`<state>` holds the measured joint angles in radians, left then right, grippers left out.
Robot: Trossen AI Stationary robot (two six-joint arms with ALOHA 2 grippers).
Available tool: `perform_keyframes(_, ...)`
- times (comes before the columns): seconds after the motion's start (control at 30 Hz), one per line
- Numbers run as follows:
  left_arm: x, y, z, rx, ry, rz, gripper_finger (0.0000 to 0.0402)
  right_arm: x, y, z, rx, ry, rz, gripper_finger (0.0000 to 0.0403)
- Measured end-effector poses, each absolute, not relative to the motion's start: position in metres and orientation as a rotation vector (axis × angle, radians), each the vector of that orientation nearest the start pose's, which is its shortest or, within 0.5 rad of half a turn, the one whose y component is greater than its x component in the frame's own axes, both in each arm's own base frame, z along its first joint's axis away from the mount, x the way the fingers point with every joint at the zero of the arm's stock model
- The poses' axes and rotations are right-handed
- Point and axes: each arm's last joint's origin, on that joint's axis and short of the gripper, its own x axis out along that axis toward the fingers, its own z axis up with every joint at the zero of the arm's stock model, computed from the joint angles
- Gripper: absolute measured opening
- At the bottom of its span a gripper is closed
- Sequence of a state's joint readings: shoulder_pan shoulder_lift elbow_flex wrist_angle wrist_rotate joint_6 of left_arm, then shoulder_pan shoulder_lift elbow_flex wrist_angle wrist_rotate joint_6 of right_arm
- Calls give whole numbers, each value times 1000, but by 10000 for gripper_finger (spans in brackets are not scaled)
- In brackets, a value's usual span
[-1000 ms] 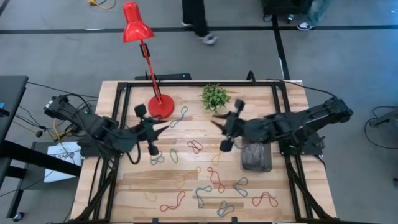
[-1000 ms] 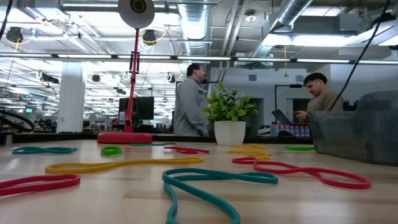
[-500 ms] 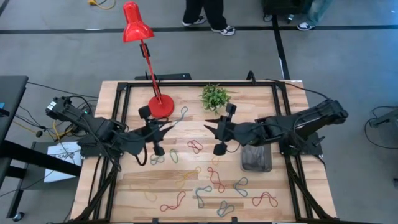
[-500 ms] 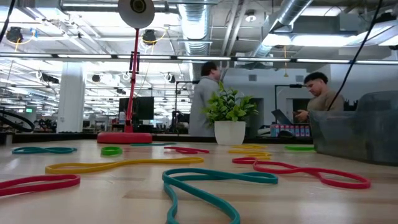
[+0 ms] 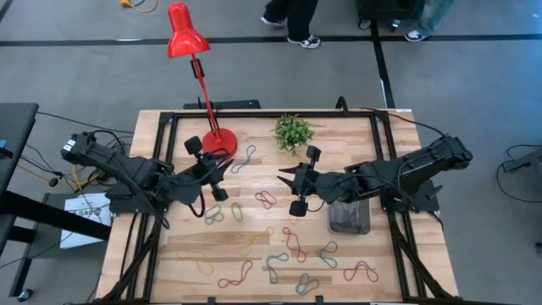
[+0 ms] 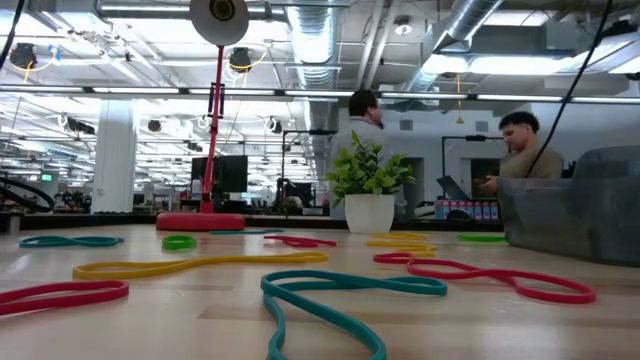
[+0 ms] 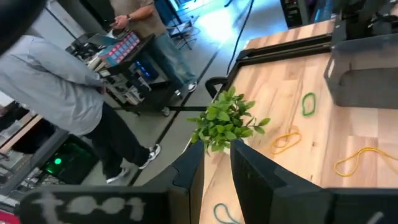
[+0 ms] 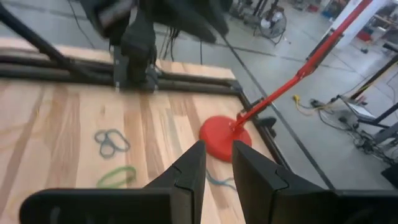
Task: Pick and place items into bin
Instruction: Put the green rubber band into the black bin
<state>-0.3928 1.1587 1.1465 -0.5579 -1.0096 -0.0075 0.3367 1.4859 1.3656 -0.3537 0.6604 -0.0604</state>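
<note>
Several thin coloured loops, the items, lie flat on the wooden table, among them a red one (image 5: 266, 200), a green one (image 5: 237, 212) and a yellow one (image 5: 254, 244). The dark see-through bin (image 5: 349, 216) stands on the table at the right. My left gripper (image 5: 227, 167) hovers above the table near the lamp's base, open by a narrow gap (image 7: 216, 163), nothing between its fingers. My right gripper (image 5: 284, 179) hovers left of the bin, above the red loop, also open by a narrow gap (image 8: 217, 163) and holding nothing. In the low view neither gripper shows.
A red desk lamp stands with its round base (image 5: 219, 146) at the table's far left. A small potted plant (image 5: 293, 132) sits at the far middle. More loops lie toward the near edge (image 5: 235, 274). A black frame (image 5: 166, 135) borders the table. People stand behind it (image 6: 365, 140).
My right gripper has moved toward the table's left and near edges and sunk a little, away from the plant. My left gripper has swung slightly toward the lamp's base. A person beyond the table has walked to the right.
</note>
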Motion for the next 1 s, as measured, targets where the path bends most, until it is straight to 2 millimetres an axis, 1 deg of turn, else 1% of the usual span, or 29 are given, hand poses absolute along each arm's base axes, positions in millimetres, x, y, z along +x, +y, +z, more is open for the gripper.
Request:
perform_keyframes(0.1,224,-62,357,350,452,575,70,319,89,351,-292,450,-305,71)
perform_keyframes(0.33,225,-59,356,321,459,557,70,324,78,348,-288,466,-320,71)
perform_keyframes(0.43,225,-59,356,324,456,571,70,324,79,349,-274,464,-305,71)
perform_keyframes(0.57,225,-58,356,329,452,594,70,323,79,349,-322,470,-306,70)
perform_keyframes(1.0,225,-56,357,319,449,619,70,324,75,348,-324,483,-321,63)
